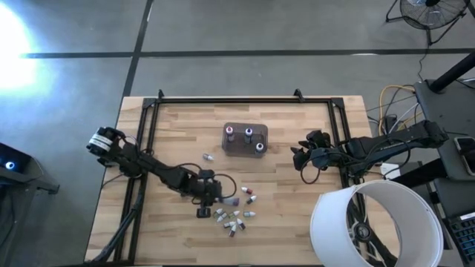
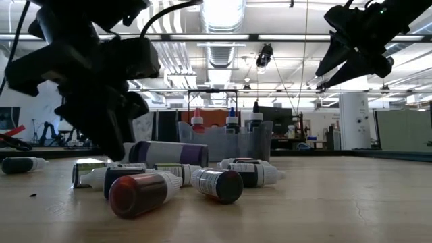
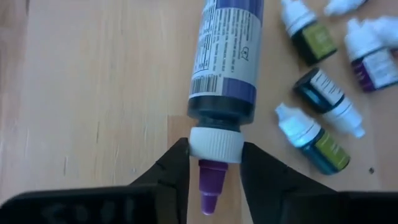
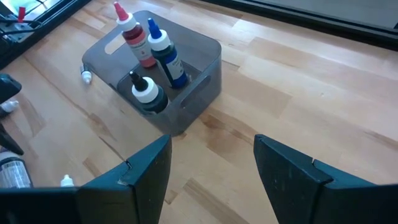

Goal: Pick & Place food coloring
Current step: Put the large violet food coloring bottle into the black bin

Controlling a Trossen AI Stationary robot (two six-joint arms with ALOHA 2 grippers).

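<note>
Left gripper (image 3: 214,163) jaws pinching white ribbed collar of long purple-capped dropper bottle (image 3: 225,56), lying flat on wooden desk (image 3: 93,93); bottle's long axis running toward 12 o'clock from jaws. Right gripper (image 4: 211,165) waiting, jaws wide, empty.

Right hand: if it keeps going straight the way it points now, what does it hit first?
Most likely the grey tub holding three upright bottles. The right hand, open, points across bare wood toward the tub's near wall; depth is hard to judge, so it might meet the tabletop first.
</note>
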